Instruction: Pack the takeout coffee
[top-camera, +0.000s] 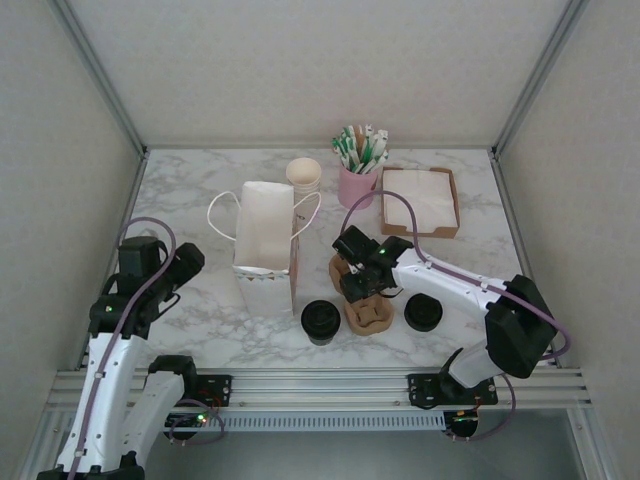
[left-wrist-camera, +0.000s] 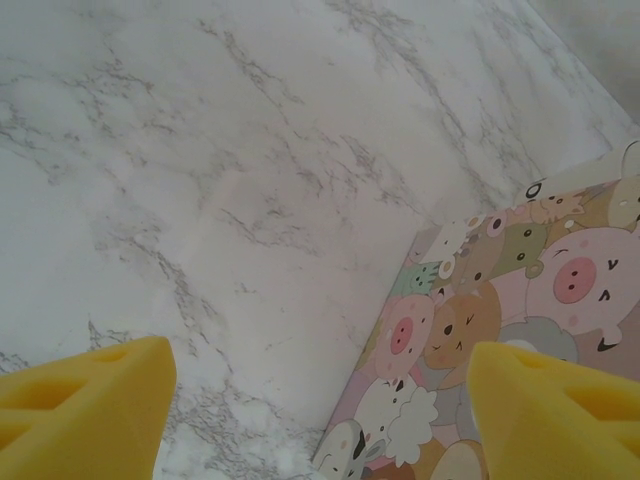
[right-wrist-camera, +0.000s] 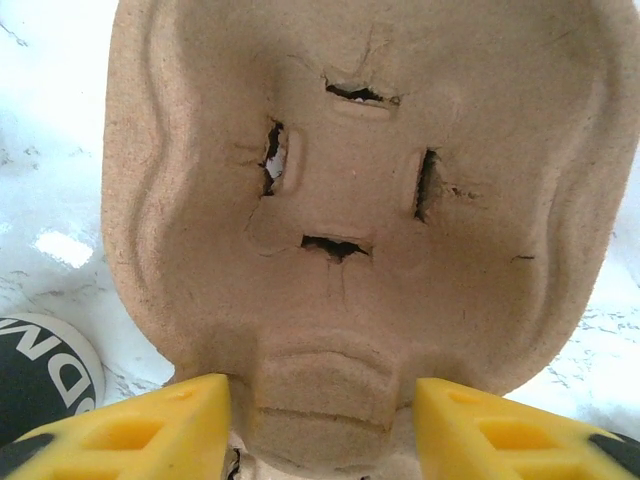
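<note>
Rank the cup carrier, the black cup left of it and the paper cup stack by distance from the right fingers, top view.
1. Cup carrier, between the right fingers.
2. Black cup, just left of the carrier.
3. Paper cup stack, at the back.

Left arm (top-camera: 108, 365): white shell links, black joint housings.
Right arm (top-camera: 450, 285): matching white links, with a blocky black elbow.
Left cable (top-camera: 150, 220): lilac hose looping behind the left pincer (left-wrist-camera: 320, 410).
Right cable (top-camera: 374, 195): lilac hose arcing behind the right pincer (right-wrist-camera: 320, 420).
Fingers (left-wrist-camera: 85, 400): yellow wedges with moulded recesses.
</note>
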